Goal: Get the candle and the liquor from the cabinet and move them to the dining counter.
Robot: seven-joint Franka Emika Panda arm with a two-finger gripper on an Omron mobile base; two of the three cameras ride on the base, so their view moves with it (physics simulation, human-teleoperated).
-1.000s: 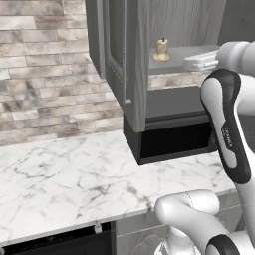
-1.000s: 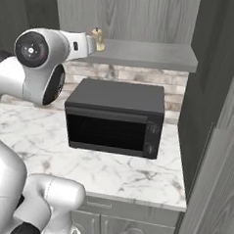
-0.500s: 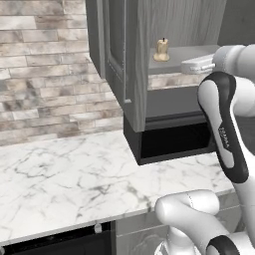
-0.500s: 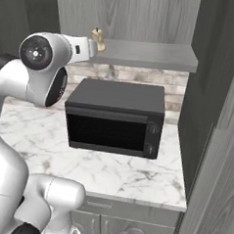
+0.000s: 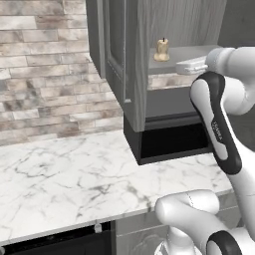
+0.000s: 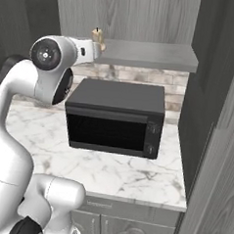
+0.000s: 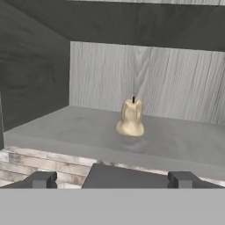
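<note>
- On the inner shelf (image 7: 184,143) of the grey wood-grain wall cabinet (image 5: 119,74) stands the small squat tan-yellow candle (image 7: 131,117), upright, wick pointing up
- It lies straight ahead of the pincer (image 7: 112,178), well apart, roughly centred between the fingertips
- The pincer's jaws stand wide, gripping nothing
- Below sits the black microwave (image 6: 116,119) on the marble table (image 5: 64,179)
</note>
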